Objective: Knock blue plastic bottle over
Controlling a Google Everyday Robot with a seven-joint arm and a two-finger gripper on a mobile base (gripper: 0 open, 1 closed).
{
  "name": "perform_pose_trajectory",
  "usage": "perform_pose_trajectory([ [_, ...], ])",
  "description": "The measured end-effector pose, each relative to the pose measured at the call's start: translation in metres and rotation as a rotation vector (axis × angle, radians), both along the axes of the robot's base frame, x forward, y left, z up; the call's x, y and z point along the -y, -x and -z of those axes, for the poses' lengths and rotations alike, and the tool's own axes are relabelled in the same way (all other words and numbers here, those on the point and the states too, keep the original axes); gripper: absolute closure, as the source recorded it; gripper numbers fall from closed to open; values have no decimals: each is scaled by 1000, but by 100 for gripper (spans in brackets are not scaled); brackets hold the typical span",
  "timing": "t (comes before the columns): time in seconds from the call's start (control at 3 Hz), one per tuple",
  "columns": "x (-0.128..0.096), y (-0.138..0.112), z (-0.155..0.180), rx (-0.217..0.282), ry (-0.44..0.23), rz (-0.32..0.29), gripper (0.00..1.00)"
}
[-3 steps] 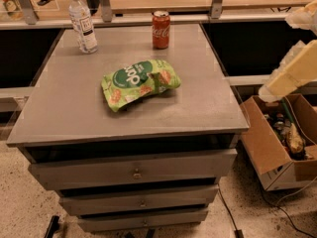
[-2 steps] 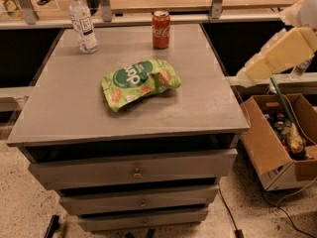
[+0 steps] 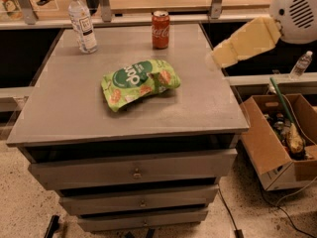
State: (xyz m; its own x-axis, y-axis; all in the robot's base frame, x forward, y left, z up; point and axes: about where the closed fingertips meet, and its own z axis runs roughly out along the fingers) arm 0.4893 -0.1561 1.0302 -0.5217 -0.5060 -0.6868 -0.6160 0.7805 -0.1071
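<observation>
The blue plastic bottle [image 3: 82, 23] is a small clear bottle with a white cap and a white label. It stands upright at the far left corner of the grey cabinet top [image 3: 198, 103]. My arm [image 3: 247, 39] reaches in from the upper right as a cream link below a white round joint [image 3: 297, 6]. The gripper [image 3: 219, 57] is at its lower left end, over the right edge of the top. It is far to the right of the bottle and touches nothing.
A red cola can [image 3: 160, 29] stands at the far middle of the top. A green snack bag [image 3: 139, 82] lies in the centre. An open cardboard box [image 3: 277, 138] of clutter sits on the floor at right. Drawers [image 3: 133, 172] face me below.
My arm has swung up and left from the right edge of the view toward the cabinet top. The bottle, can and bag have not moved.
</observation>
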Motion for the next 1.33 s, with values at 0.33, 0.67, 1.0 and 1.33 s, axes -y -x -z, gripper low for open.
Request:
perform_pose_trajectory([
  [0.33, -3, 0, 17, -52, -128, 151, 0],
  [0.67, -4, 6, 33, -83, -275, 267, 0],
  [1.0, -1, 12, 48, -66, -386, 332, 0],
  [1.33, 5, 17, 60, -30, -446, 323, 0],
])
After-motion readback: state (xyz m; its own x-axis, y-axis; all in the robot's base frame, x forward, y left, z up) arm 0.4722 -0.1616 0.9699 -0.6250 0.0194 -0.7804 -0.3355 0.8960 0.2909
